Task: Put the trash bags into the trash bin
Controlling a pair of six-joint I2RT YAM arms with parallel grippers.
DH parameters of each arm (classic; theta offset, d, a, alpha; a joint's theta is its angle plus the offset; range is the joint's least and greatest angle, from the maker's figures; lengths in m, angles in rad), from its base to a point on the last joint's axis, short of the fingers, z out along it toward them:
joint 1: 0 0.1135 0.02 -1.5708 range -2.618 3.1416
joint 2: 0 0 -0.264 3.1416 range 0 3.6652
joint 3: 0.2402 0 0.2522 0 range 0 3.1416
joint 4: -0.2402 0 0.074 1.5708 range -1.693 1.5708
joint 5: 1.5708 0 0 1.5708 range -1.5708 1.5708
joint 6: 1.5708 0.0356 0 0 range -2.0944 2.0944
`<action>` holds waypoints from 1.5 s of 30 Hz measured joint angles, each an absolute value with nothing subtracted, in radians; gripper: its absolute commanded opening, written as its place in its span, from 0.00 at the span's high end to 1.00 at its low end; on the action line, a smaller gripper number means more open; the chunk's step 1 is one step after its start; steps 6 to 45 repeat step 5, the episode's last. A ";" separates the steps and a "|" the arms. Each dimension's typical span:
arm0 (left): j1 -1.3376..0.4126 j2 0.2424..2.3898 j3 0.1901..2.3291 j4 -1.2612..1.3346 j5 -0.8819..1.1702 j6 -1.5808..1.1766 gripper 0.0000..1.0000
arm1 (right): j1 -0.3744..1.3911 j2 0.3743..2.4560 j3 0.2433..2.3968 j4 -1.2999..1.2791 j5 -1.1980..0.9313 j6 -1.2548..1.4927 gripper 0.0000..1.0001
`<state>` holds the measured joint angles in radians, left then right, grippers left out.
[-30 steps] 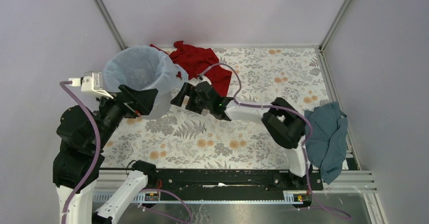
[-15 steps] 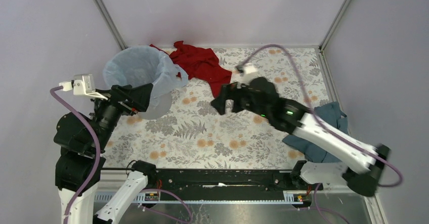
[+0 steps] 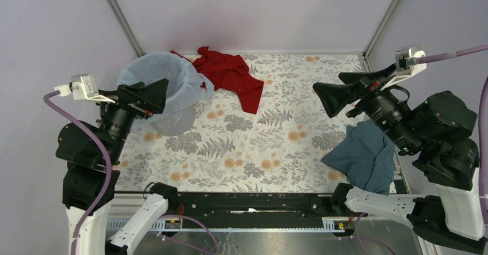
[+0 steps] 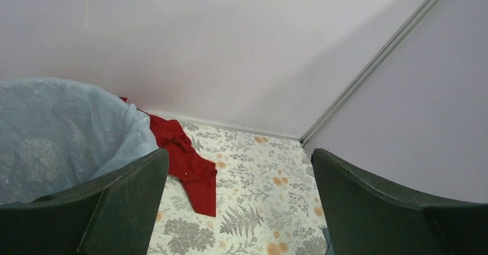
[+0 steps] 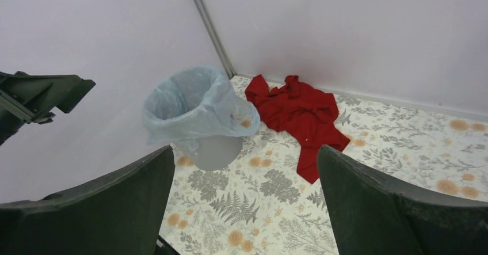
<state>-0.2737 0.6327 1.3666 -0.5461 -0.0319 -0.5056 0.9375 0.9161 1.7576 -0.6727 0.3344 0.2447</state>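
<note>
The pale blue trash bag [image 3: 158, 79] lines the light grey trash bin [image 3: 172, 125] at the back left, its film folded over the rim. It shows in the right wrist view [image 5: 195, 102] over the bin wall [image 5: 216, 151], and at the left of the left wrist view [image 4: 57, 134]. My left gripper [image 3: 151, 94] is open and empty, raised at the bin's near-left rim. My right gripper [image 3: 339, 88] is open and empty, raised high at the right, far from the bin.
A red cloth [image 3: 230, 73] lies on the floral table just right of the bin. A dark teal cloth [image 3: 365, 154] lies at the right edge under my right arm. Pale lilac walls and corner posts enclose the table.
My right arm swung from the bin's right side back and up to the far right. My left gripper rose and drew slightly left. The bag stays on the bin.
</note>
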 measured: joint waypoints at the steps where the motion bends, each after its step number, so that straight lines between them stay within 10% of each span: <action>1: -0.274 0.638 1.373 -0.546 -0.032 -0.507 0.01 | 0.937 0.916 1.766 -0.672 0.340 0.234 0.00; 45: -0.274 0.652 1.388 -0.548 -0.036 -0.517 0.01 | 0.937 0.891 1.702 -0.637 0.363 0.204 0.00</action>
